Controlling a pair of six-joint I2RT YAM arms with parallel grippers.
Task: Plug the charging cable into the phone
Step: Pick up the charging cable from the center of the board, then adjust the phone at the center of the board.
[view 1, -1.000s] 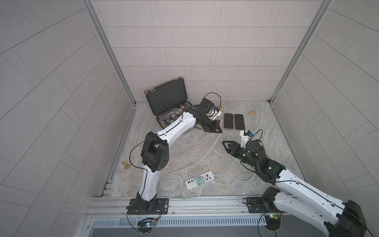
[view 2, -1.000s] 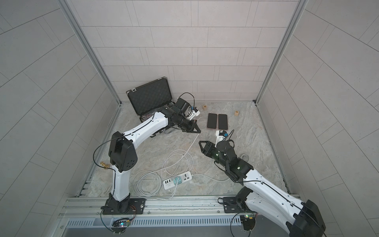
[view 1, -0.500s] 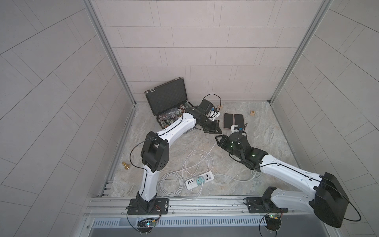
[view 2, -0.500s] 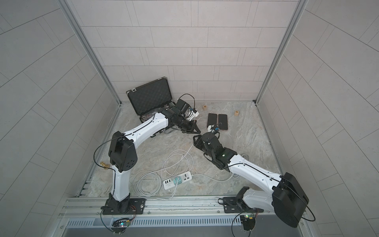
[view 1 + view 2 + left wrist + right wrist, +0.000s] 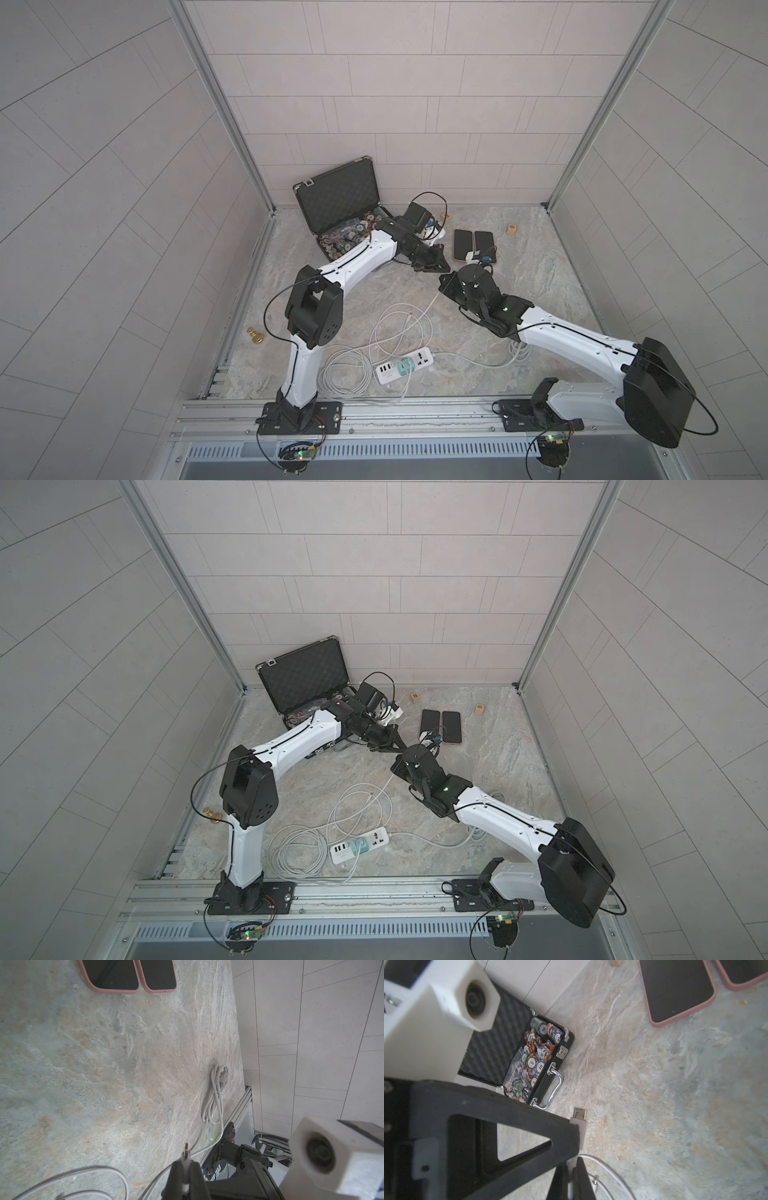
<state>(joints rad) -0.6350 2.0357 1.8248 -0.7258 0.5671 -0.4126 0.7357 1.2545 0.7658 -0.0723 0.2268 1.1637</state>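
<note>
On the worktop (image 5: 552,282), an open case (image 5: 338,203) stands at 11 o'clock, chips (image 5: 345,239) inside it. Two phones lie side by side at 1 o'clock, one phone (image 5: 463,244) at 9 o'clock of the other phone (image 5: 484,246), a block (image 5: 512,229) at their 2 o'clock. The power strip (image 5: 405,365) lies at 6 o'clock, a coiled cord (image 5: 325,376) at its 9 o'clock; the charging cable (image 5: 185,1154) loops between strip and phones.
</note>
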